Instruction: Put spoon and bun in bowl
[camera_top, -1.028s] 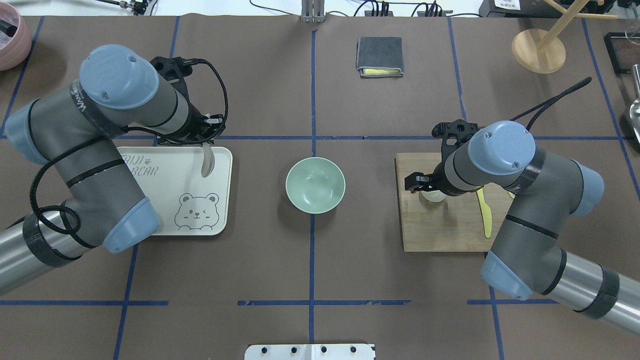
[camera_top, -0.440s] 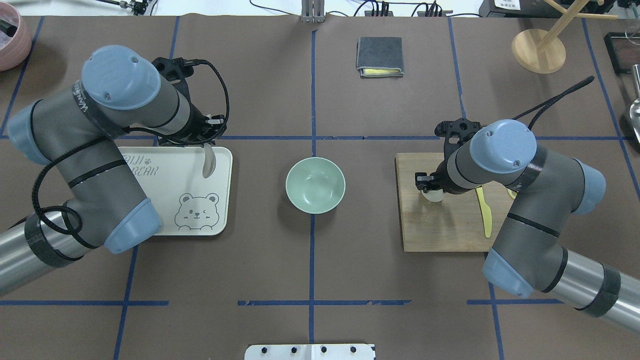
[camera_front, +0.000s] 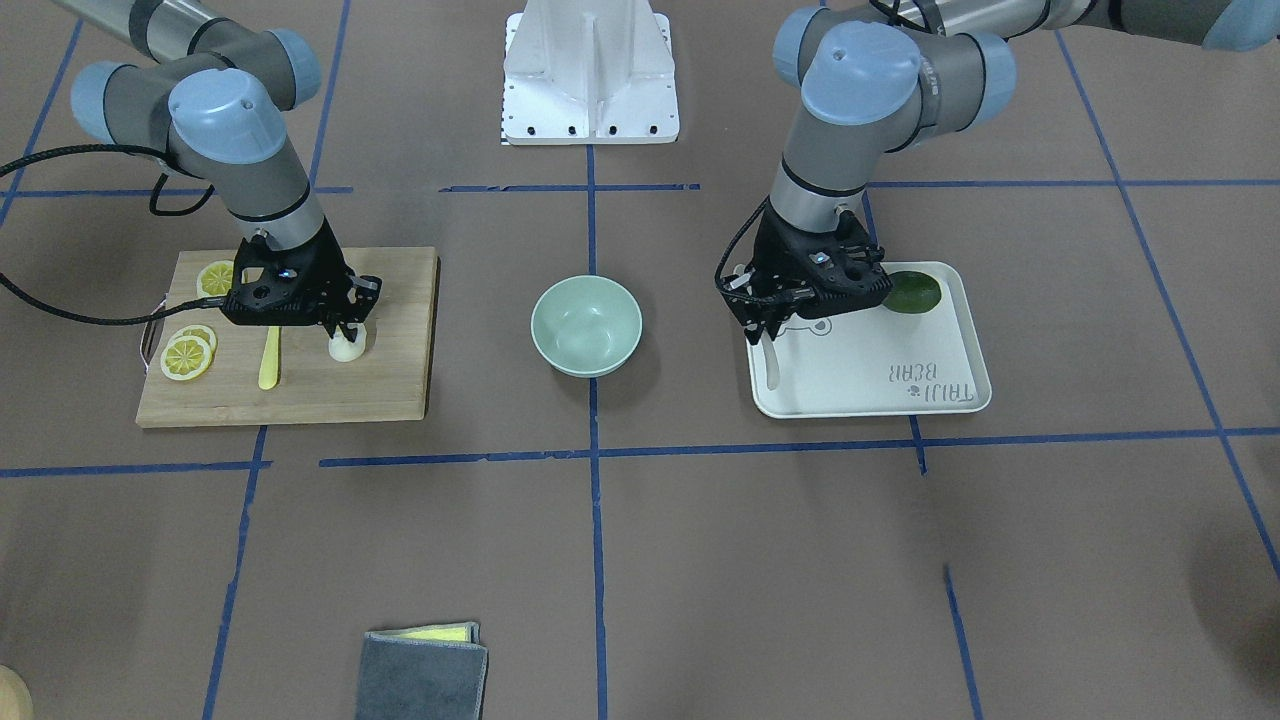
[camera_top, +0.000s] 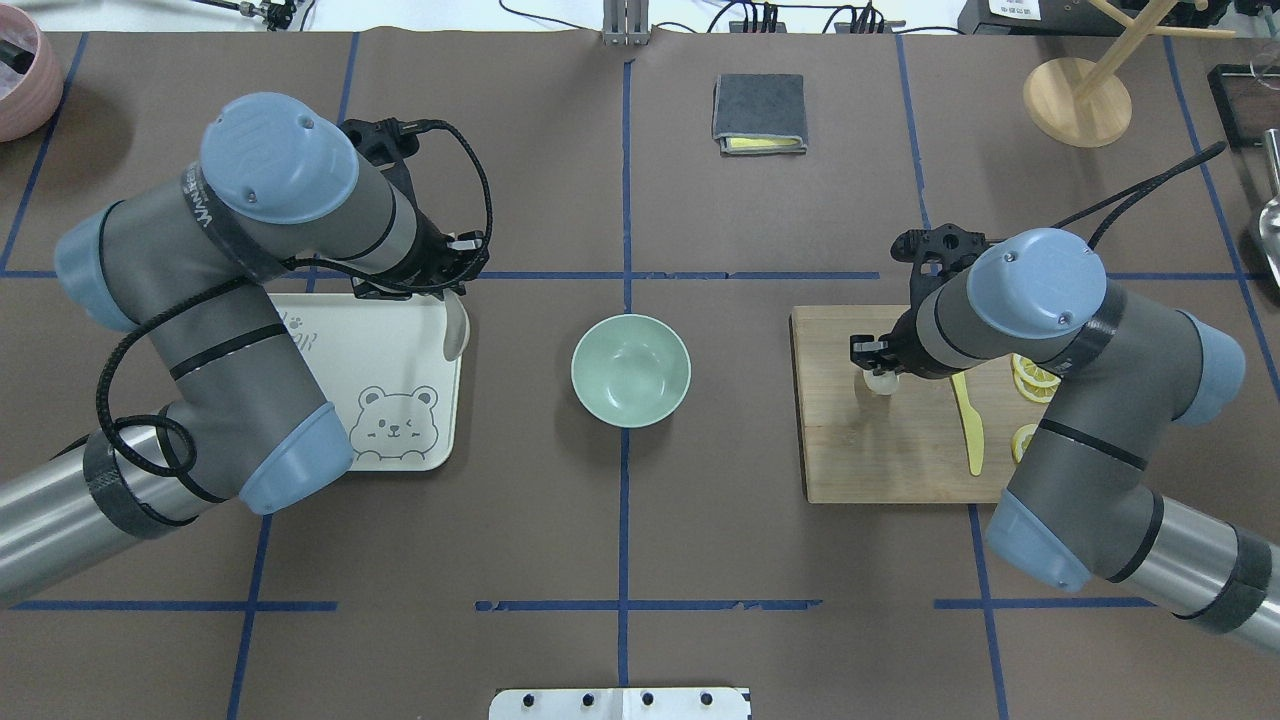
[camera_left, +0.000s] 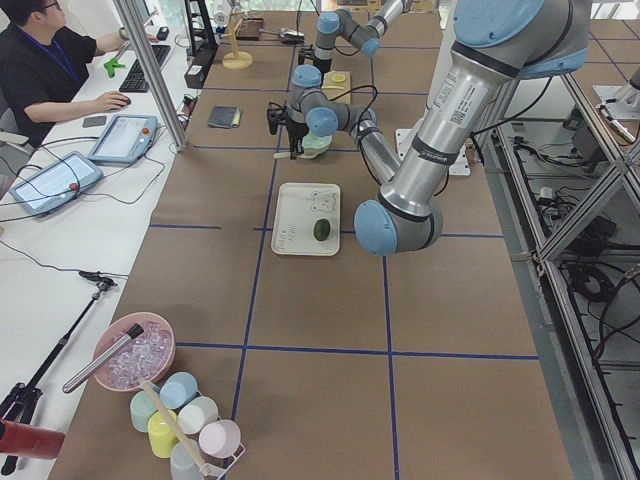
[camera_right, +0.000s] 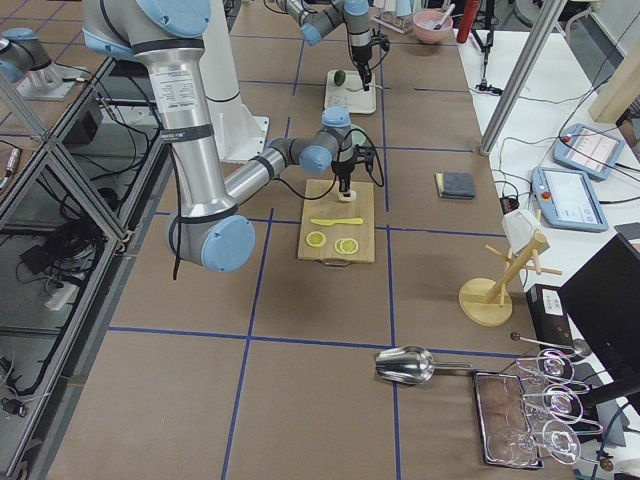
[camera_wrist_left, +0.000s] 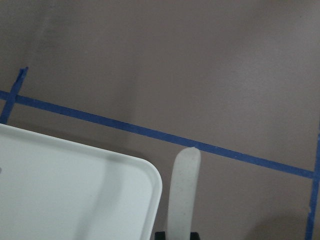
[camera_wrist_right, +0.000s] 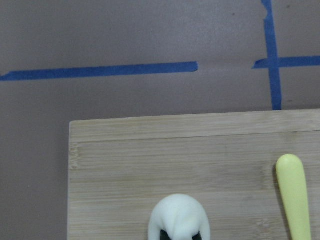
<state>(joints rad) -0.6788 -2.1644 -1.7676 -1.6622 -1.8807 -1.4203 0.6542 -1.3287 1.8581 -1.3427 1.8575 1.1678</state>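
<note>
The pale mint-green bowl stands empty at the table's middle, and it also shows in the front view. My left gripper is shut on the whitish spoon and holds it above the right edge of the white tray, to the left of the bowl. The spoon also shows in the left wrist view. My right gripper is shut on the white bun at the wooden cutting board. In the right wrist view the bun sits between the jaws.
A yellow plastic knife and lemon slices lie on the board beside the bun. A dark avocado sits on the tray. A folded grey cloth and a wooden stand are at the far side.
My left arm has carried the spoon rightward, from over the tray to its right edge. My right gripper has closed on the bun, and that arm has shifted a little to the right.
</note>
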